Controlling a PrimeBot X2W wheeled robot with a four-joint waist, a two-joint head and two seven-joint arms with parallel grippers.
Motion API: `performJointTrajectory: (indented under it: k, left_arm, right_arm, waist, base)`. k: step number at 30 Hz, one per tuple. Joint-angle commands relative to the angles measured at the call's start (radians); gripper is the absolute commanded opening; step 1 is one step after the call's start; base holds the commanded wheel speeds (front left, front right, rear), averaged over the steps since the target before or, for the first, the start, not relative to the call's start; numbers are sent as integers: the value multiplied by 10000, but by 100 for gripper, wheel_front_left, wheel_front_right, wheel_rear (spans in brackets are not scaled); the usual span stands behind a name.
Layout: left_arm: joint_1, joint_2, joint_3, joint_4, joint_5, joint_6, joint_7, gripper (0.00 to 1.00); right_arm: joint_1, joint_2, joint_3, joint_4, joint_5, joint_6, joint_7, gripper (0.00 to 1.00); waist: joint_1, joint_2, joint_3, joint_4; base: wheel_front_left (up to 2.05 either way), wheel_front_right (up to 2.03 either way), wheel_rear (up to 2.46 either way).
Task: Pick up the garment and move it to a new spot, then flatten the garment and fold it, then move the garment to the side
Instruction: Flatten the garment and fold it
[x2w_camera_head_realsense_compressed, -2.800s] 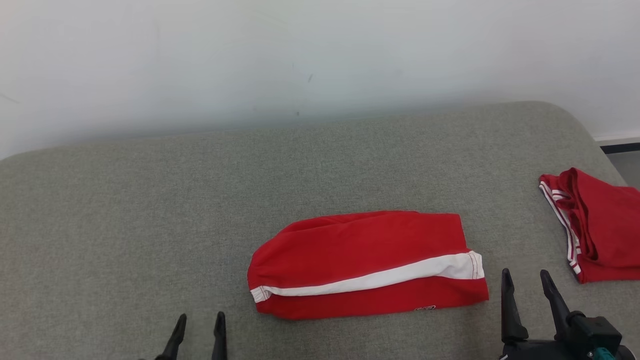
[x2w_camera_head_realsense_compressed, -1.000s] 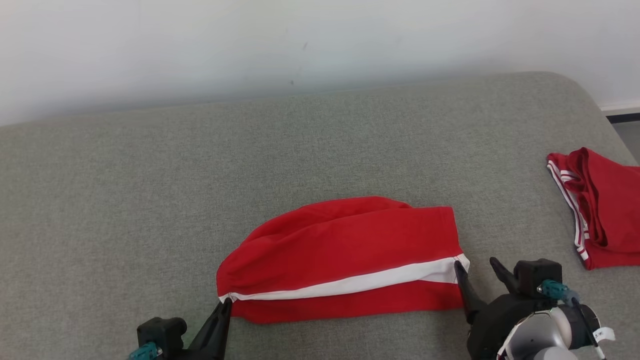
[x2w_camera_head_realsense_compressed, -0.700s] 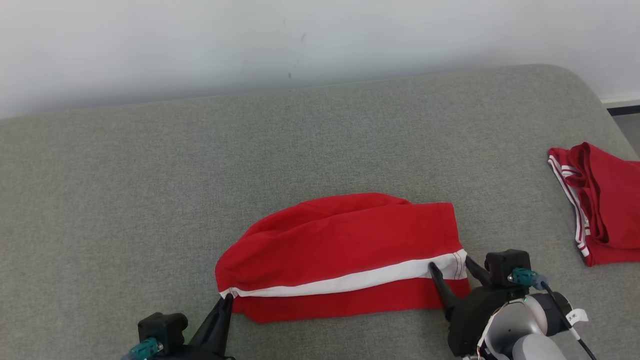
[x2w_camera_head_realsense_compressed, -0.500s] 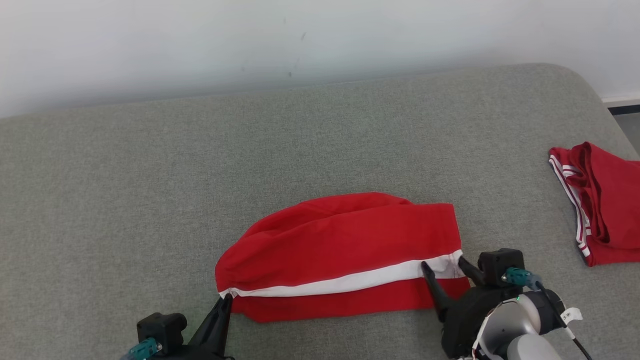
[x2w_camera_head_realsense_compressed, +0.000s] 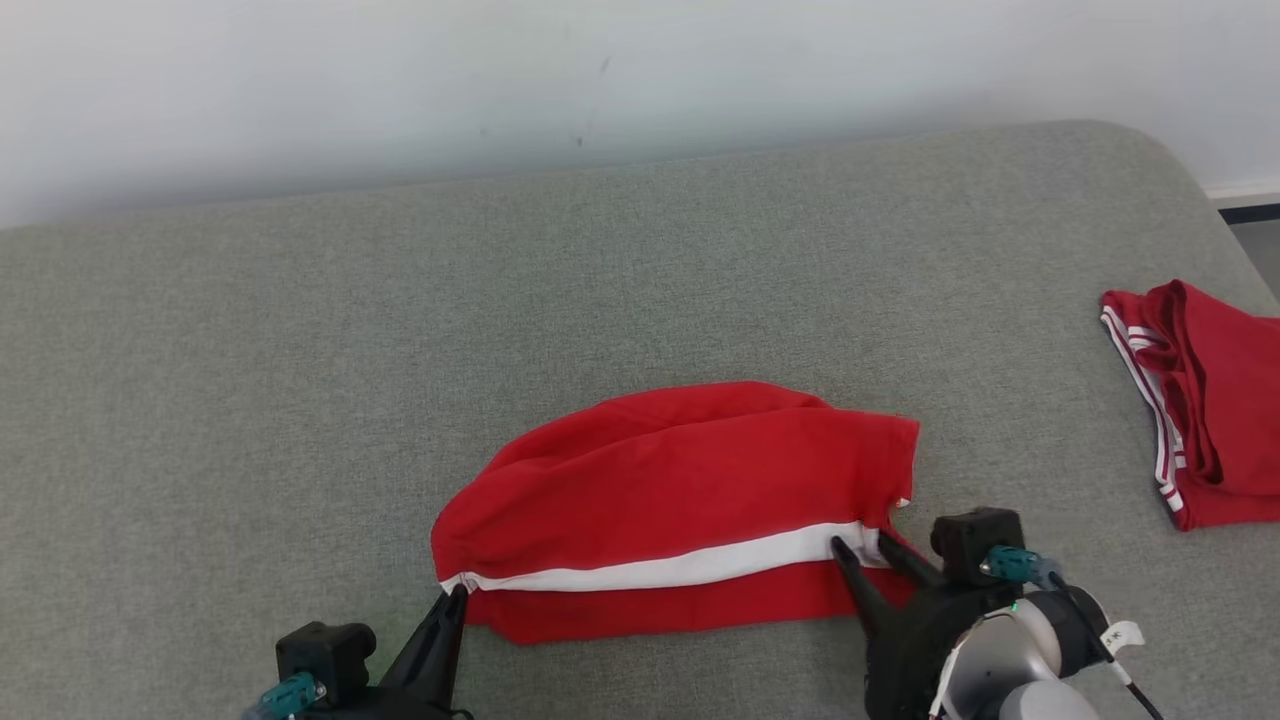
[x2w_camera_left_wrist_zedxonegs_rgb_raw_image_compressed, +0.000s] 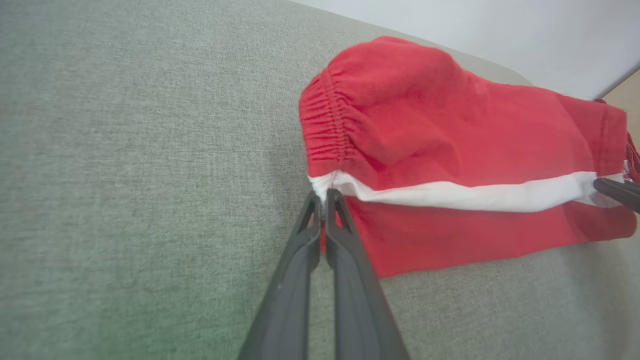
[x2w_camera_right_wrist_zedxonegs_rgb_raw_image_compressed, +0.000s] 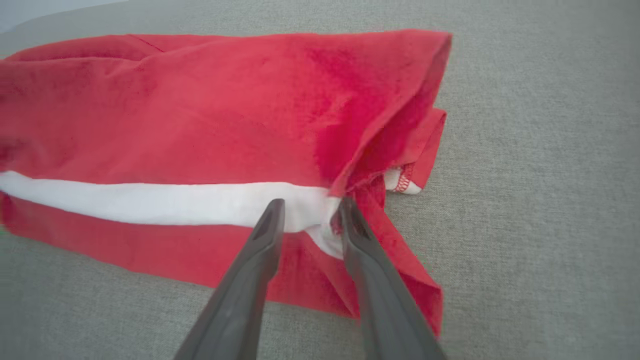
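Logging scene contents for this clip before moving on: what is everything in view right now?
red shorts with a white side stripe: one, red and white, lying near the front middle of the cushion.
red garment with thin white stripes: one, red and white, folded at the cushion's right edge.
grey fabric cushion: one, grey, beneath both garments.
plain white wall: one, white, behind the cushion.
left gripper: one, dark, shut on the stripe at the shorts' waistband end.
right gripper: one, dark, jaws apart astride the stripe at the hem end.
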Motion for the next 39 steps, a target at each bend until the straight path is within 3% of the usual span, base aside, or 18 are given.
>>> performJointTrajectory:
  k: [1, 5, 15, 19, 26, 32, 39]
  left_arm:
    - [-77, 17, -16, 20, -87, -40, -15, 0]
    - [-42, 40, -30, 58, -138, -28, -24, 0]
    - [-28, 67, -72, 81, -172, 1, -72, 0]
    - [-15, 66, -98, 101, -204, 16, -80, 0]
    - [55, 117, -103, 95, -258, 77, -85, 0]
    - [-60, 100, -202, 43, -264, 54, -10, 0]
    - [-79, 137, -263, 27, -299, 81, 19, 0]
  right_arm:
    - [63, 15, 115, -88, 36, -28, 20, 63]
    - [218, -45, 458, -263, 210, -28, 160, 84]
    - [654, -47, 858, -861, 367, -28, 489, 89]
    - [1029, -82, 828, -1286, 445, -28, 748, 100]
    - [1167, -48, 514, -1496, 243, -28, 869, 100]
    - [731, 30, 21, -947, -103, -28, 804, 99]
    - [329, 2, -186, -179, -271, -28, 806, 74]
  waist:
    - [-1, -1, 2, 22]
    - [-1, -1, -6, 53]
    - [-1, -1, -93, 29]
    - [-1, -1, -144, 4]
    - [-1, -1, -196, -113]
    - [-1, -1, -189, -63]
    - [-1, -1, -163, 149]
  base:
    - [0, 0, 0]
    - [0, 0, 0]
    - [0, 0, 0]
    - [0, 0, 0]
    - [0, 0, 0]
    - [0, 0, 0]
    - [0, 0, 0]
